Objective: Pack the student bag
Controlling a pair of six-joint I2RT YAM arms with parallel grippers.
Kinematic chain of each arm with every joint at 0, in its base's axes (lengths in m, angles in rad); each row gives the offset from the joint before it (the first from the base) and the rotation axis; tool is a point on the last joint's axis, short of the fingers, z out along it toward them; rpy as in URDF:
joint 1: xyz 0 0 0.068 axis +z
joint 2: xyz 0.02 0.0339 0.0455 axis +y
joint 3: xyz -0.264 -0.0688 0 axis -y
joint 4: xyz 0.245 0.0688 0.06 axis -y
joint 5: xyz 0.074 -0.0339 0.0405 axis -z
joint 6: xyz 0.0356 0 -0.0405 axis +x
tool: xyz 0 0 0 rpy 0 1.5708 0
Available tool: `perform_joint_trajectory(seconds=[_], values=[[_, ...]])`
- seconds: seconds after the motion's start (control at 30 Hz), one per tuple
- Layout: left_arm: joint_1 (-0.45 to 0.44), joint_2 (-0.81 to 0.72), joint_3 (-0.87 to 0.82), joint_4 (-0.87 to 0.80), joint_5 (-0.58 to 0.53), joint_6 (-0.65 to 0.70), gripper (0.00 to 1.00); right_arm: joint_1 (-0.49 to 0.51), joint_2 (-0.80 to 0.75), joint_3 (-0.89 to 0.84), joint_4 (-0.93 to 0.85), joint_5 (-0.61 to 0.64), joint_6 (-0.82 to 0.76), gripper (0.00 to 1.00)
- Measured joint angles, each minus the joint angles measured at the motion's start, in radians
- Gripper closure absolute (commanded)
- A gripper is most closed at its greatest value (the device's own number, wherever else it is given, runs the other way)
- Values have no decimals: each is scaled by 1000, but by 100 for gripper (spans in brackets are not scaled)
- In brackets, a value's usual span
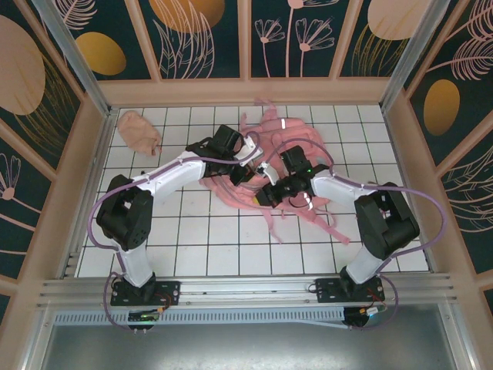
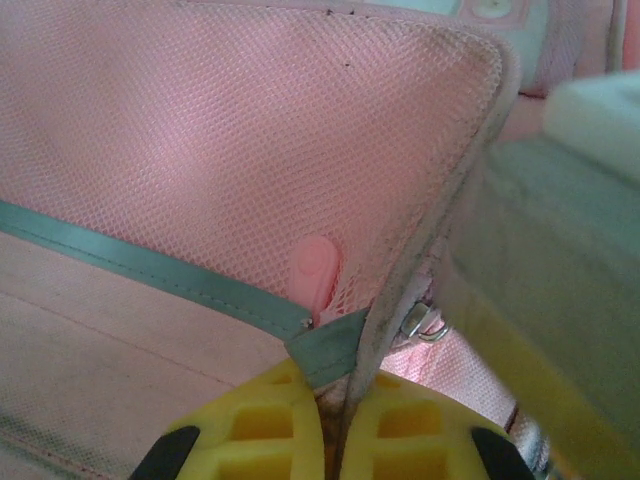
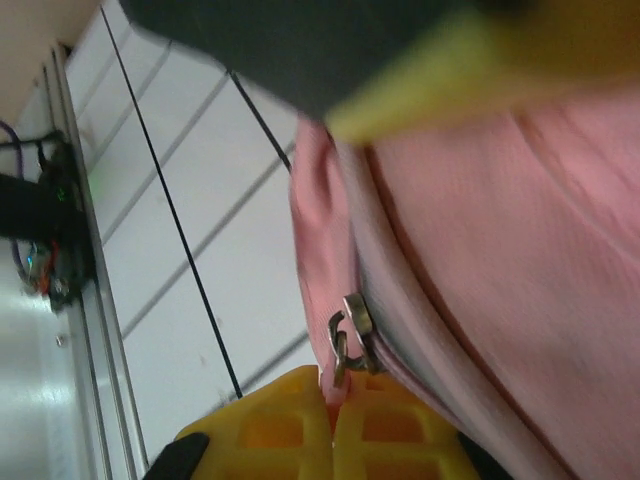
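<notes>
Yellow fingers [image 2: 270,425] of the left gripper [image 2: 335,410] sit at the bottom of the left wrist view. They are pressed tight together on the bag [image 2: 100,350], right where a grey strip [image 2: 150,265] meets the edge of the pink net [image 2: 250,130]. A small pink tab [image 2: 315,270] hangs just above them.

In the right wrist view, the right gripper [image 3: 333,425] is at the bottom too. It is pinched tight on a pink bit of the bag, just under a metal zip [image 3: 352,325]. White table [image 3: 170,230] squares show on the left.

From the top, the bag lies in the upper middle of the table, under both grippers. A pouch [image 1: 139,131] lies in the upper left, well apart.
</notes>
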Motion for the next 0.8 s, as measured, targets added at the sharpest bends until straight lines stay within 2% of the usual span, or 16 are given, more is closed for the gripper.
perform_joint_trajectory(seconds=[0.07, 0.13, 0.27, 0.43, 0.57, 0.67, 0.8], values=[[5, 0, -8, 12, 5, -24, 100, 22, -1, -31, 85, 2, 63, 69], [12, 0, -29, 36, 16, -40, 100, 48, -13, -78, 174, 14, 87, 61], [3, -3, -46, 68, 59, -50, 100, 76, -123, -179, 230, 58, 26, 57], [-8, -3, -47, 86, 80, -51, 100, 39, -406, -234, 191, 55, -262, 53], [-7, -8, -60, 101, 96, -50, 100, -5, -579, -317, 233, 108, -465, 42], [-7, -16, -74, 113, 110, -49, 100, -26, -596, -361, 261, 180, -592, 38], [-7, -31, -89, 121, 137, -42, 100, -39, -509, -346, 275, 262, -721, 36]])
